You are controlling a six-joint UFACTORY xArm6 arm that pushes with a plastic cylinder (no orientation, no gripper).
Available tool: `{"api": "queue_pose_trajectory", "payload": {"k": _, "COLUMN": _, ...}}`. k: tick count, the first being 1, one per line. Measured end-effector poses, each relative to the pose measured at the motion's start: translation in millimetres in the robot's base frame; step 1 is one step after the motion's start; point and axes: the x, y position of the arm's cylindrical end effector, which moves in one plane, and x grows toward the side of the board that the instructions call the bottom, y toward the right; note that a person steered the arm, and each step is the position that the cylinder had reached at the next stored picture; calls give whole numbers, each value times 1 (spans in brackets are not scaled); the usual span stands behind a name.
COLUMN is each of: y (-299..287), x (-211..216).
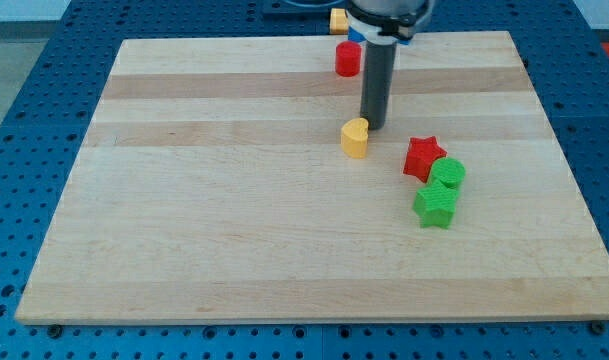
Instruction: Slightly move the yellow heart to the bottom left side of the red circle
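My tip (373, 127) sits just beside yellow heart (355, 138), on its upper-right, touching or nearly so; no jaws on me, only bare rod, nothing held; heart lies below red circle (348, 59), well apart, near board centre-top; I judge push toward view's left needed. Count: one yellow heart, one red circle, one red star (422, 157), two green blocks (447, 174) (435, 205), one yellow-orange block (338, 19) at top edge.

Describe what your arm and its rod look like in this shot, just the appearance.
Only my arm's lowest part shows at the view's top: a dark, rounded housing with a pale band. From it hangs a straight, smooth, dark grey cylindrical rod. My tip is its blunt lower end, just to the upper right of the yellow heart. No markings or hand are visible.
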Motion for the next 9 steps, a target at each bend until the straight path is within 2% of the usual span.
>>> {"api": "queue_pose_trajectory", "payload": {"k": 1, "y": 3, "x": 41}}
{"api": "queue_pose_trajectory", "payload": {"k": 3, "y": -71, "x": 78}}
{"api": "queue_pose_trajectory", "payload": {"k": 4, "y": -70, "x": 80}}
{"api": "queue_pose_trajectory", "payload": {"k": 5, "y": -43, "x": 73}}
{"api": "queue_pose_trajectory", "payload": {"k": 6, "y": -17, "x": 41}}
{"api": "queue_pose_trajectory", "payload": {"k": 7, "y": -4, "x": 48}}
{"api": "queue_pose_trajectory", "payload": {"k": 8, "y": -13, "x": 67}}
{"api": "queue_pose_trajectory", "payload": {"k": 9, "y": -22, "x": 44}}
